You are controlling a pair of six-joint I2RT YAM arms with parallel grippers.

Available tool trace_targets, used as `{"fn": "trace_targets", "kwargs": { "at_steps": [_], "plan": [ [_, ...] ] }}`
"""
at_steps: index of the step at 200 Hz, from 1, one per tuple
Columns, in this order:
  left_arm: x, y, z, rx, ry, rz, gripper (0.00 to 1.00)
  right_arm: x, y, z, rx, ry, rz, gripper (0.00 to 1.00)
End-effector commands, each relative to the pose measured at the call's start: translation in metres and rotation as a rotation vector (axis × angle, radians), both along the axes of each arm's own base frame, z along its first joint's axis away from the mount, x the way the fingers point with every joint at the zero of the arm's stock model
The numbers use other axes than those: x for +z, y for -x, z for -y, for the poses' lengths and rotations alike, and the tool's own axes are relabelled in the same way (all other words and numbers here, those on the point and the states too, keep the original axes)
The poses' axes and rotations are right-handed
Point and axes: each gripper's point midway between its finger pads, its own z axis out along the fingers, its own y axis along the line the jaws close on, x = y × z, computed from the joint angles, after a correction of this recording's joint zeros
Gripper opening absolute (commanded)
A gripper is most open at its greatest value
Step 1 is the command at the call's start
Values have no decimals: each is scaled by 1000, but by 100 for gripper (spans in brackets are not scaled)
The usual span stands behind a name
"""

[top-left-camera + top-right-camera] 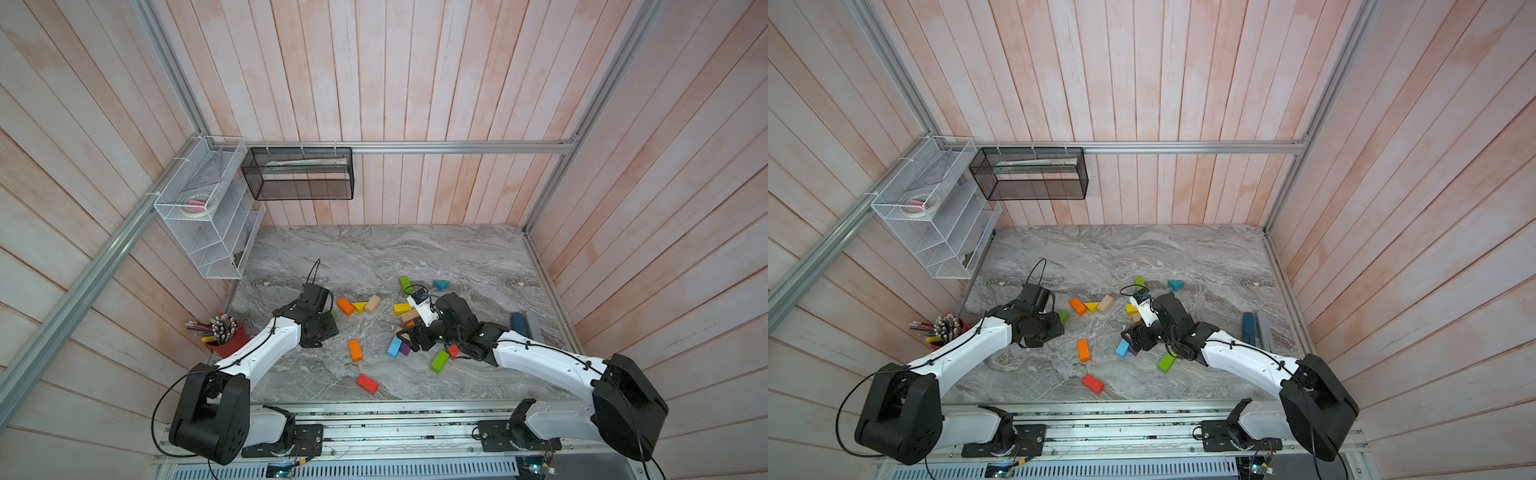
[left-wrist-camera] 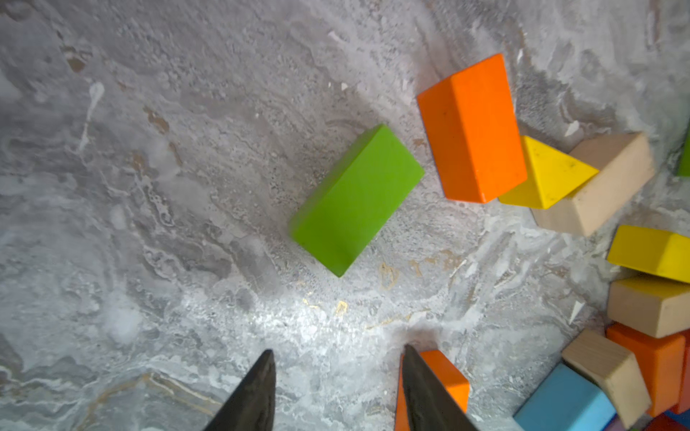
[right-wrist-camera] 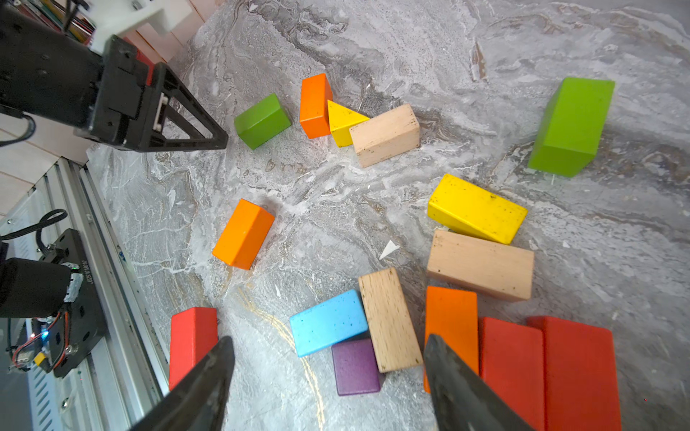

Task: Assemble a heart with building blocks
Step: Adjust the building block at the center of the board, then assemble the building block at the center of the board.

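The building blocks lie scattered on the grey marble table (image 1: 415, 257). My left gripper (image 2: 338, 349) is open with bare table between its fingers. A green brick (image 2: 356, 199) lies flat just ahead of it, beside an orange brick (image 2: 472, 128), a yellow wedge (image 2: 549, 175) and a tan brick (image 2: 601, 186). My right gripper (image 3: 328, 339) is open and hovers over a cluster: a blue brick (image 3: 328, 322), a purple block (image 3: 355, 367) and a tan brick (image 3: 390, 321), with orange (image 3: 451, 324) and red bricks (image 3: 511, 365) alongside. It holds nothing.
Loose bricks lie near the front: orange (image 1: 355, 350), red (image 1: 367, 383) and green (image 1: 439, 361). A teal wedge (image 1: 441, 285) sits further back. A red cup of pencils (image 1: 226, 336) stands at the left wall. A white wire rack (image 1: 208, 208) and a black mesh basket (image 1: 299, 172) hang above.
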Motion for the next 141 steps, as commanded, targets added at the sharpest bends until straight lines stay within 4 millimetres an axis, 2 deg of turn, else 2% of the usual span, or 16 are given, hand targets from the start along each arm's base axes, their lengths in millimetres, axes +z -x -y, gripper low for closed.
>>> {"fn": "trace_targets", "kwargs": {
  "at_steps": [1, 25, 70, 141],
  "plan": [
    [-2, -14, 7, 26, 45, 36, 53, 8, -1, 0, -5, -24, 5, 80],
    [-8, -19, -6, 32, -26, 20, 50, 8, -1, 0, -8, -25, 3, 80],
    [-14, -29, -8, 27, -18, 23, 44, 8, -2, 1, -15, -17, 4, 80],
    [-12, -49, -9, -32, -49, 56, 33, 6, -4, 3, -29, -10, 6, 79]
  ]
}}
